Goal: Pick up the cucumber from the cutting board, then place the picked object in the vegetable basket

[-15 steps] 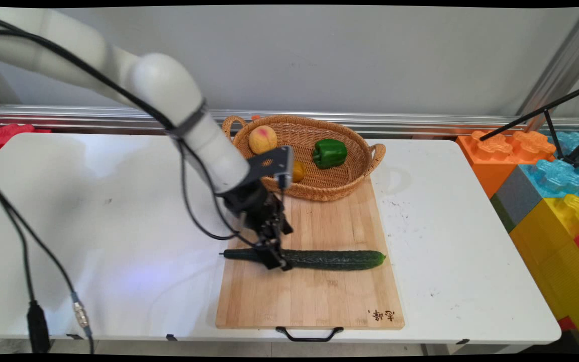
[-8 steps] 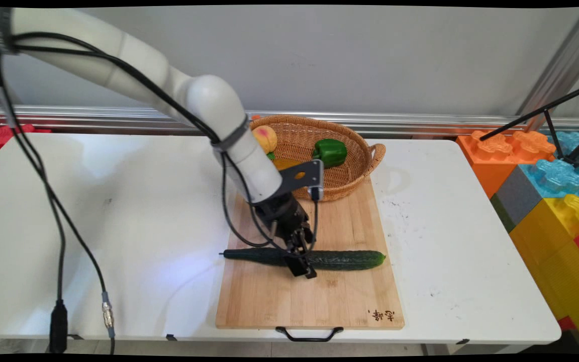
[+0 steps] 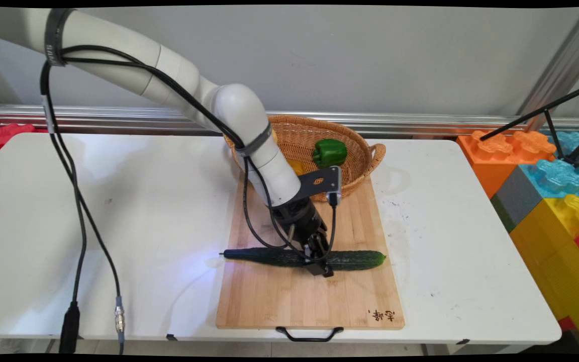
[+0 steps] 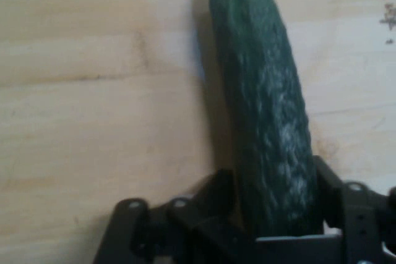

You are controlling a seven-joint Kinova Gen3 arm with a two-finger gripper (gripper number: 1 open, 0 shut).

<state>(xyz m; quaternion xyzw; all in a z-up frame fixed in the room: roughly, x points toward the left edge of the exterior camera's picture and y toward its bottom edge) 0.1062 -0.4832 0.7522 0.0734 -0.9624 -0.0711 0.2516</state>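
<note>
- The cucumber lay across the wooden cutting board on the white table, at the same place as one second before.
- The gripper had slid along the cucumber toward its right end; its jaws stood on both sides of it, touching it, in the hand view.
- The wicker basket behind held a green pepper.

cucumber lying on wooden board | pincer fingers flank it, apparently touching
</note>
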